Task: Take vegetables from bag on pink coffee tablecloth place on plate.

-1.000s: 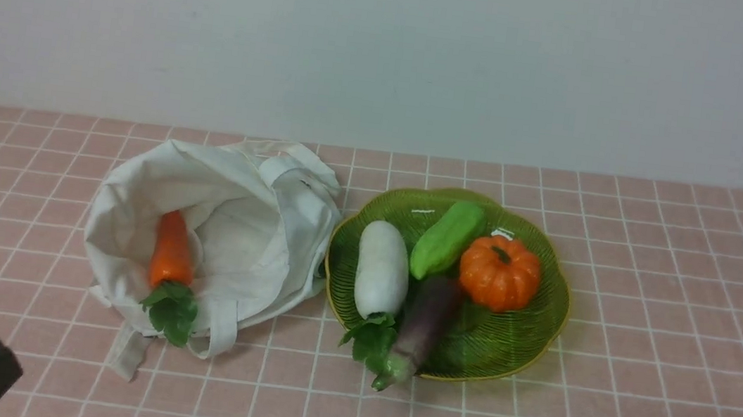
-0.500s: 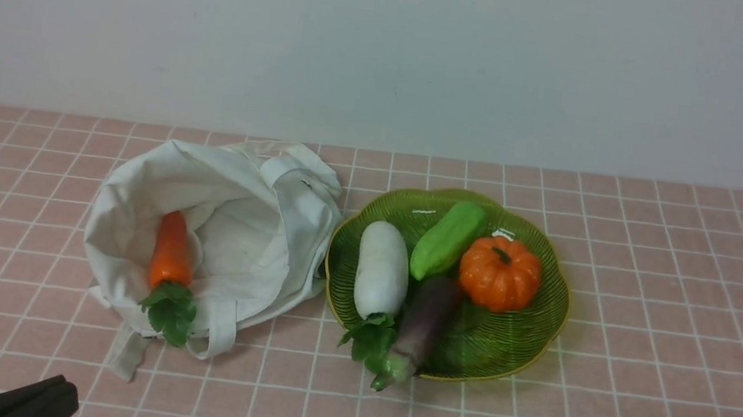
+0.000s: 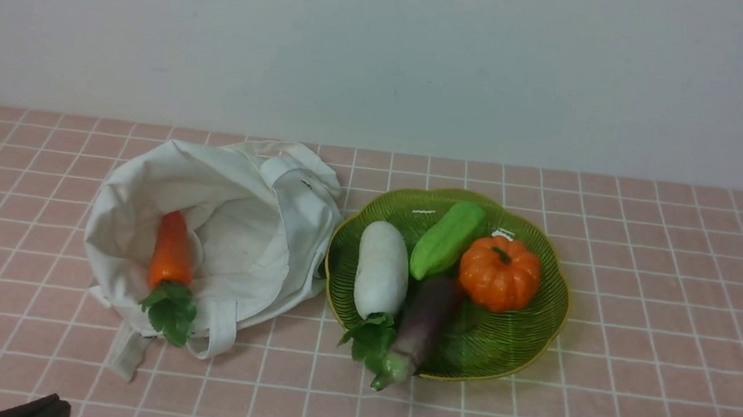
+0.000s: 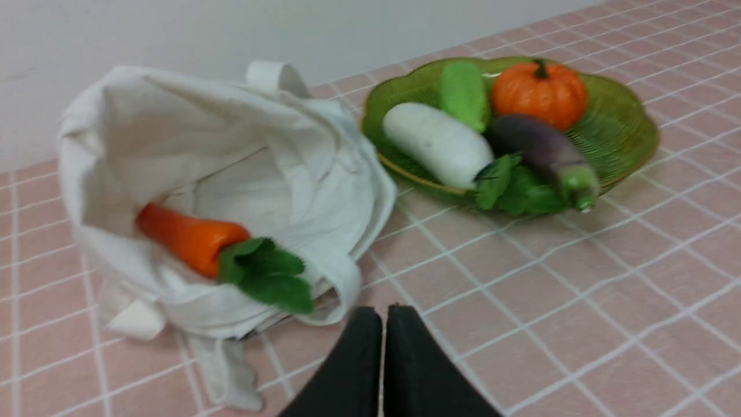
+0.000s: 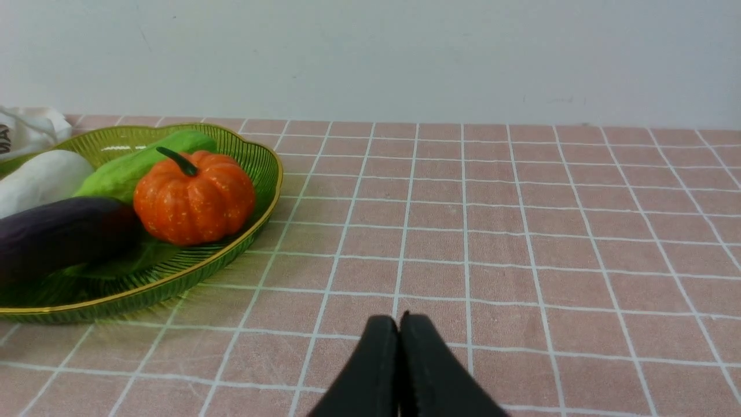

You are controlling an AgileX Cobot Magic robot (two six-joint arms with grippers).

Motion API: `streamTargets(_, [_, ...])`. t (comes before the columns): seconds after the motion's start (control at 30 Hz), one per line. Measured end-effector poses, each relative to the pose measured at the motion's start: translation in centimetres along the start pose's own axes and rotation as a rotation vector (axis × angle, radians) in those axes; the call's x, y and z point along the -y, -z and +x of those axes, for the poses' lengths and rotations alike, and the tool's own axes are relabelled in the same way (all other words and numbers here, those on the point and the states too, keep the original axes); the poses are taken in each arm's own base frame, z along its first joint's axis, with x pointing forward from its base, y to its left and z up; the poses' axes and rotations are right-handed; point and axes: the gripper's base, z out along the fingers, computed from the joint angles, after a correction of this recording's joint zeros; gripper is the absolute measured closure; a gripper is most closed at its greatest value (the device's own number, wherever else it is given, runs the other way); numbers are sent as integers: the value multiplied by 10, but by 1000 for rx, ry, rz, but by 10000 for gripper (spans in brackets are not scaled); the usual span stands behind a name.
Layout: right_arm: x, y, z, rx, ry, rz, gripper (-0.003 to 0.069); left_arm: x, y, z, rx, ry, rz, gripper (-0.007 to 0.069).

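Off-white cloth tote [image 3: 313, 222] ahead of the closed, empty left gripper [image 4: 385, 315] holds one orange toy carrot [image 3: 172, 251], seemingly the last; beyond, rightward, the green scalloped plate [image 3: 502, 356] already carries four vegetables.

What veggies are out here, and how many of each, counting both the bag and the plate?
Carrot: 1
White radish: 1
Green vegetable, type unclear: 1
Pumpkin: 1
Eggplant: 1
Total: 5

Orange carrot [image 4: 194, 236] in white cloth bag [image 4: 231, 191] — claw [image 4: 384, 310] shut, empty, green plate [image 4: 622, 130] beyond
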Motion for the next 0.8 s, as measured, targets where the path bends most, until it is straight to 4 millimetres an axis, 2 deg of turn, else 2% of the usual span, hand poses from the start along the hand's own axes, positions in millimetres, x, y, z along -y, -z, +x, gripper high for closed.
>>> streamTargets(0.2, [0,0,0,0,0,0,673,-18,1,16,-42,60,-253,629])
streamTargets(0.3, [0,0,0,0,0,0,673,-22,7,18,9,79,-350,629])
streamTargets(0.5, [0,0,0,0,0,0,673,-23,15,18,60,85,-409,629])
streamTargets(0.8, [0,0,0,0,0,0,673,-21,16,29,-48,107,-406,629])
